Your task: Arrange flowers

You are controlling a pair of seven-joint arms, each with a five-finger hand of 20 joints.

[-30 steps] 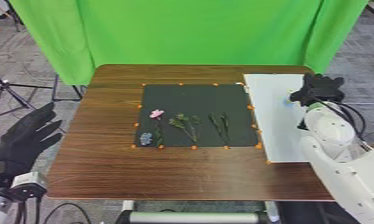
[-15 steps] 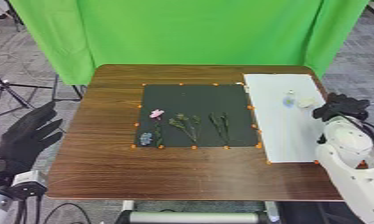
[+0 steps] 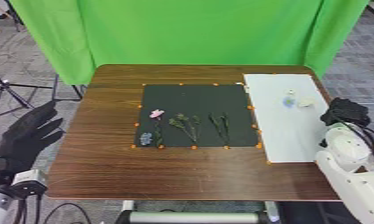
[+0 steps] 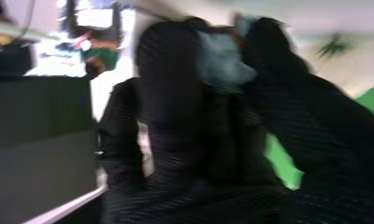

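Item (image 4: 224,67), pale blue, blurred, sits pinched between the right hand's (image 3: 345,113) fingers (image 4: 168,70).

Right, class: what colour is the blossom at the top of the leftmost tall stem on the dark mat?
Pink; the blossom shows best in the head view.

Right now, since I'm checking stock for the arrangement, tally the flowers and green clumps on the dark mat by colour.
Pink: 1, a long-stemmed flower
Blue: 1, a flower cluster
Green: 2, a bushy clump and a slender clump, single stems too fine to count surely
Total on the dark mat: 4
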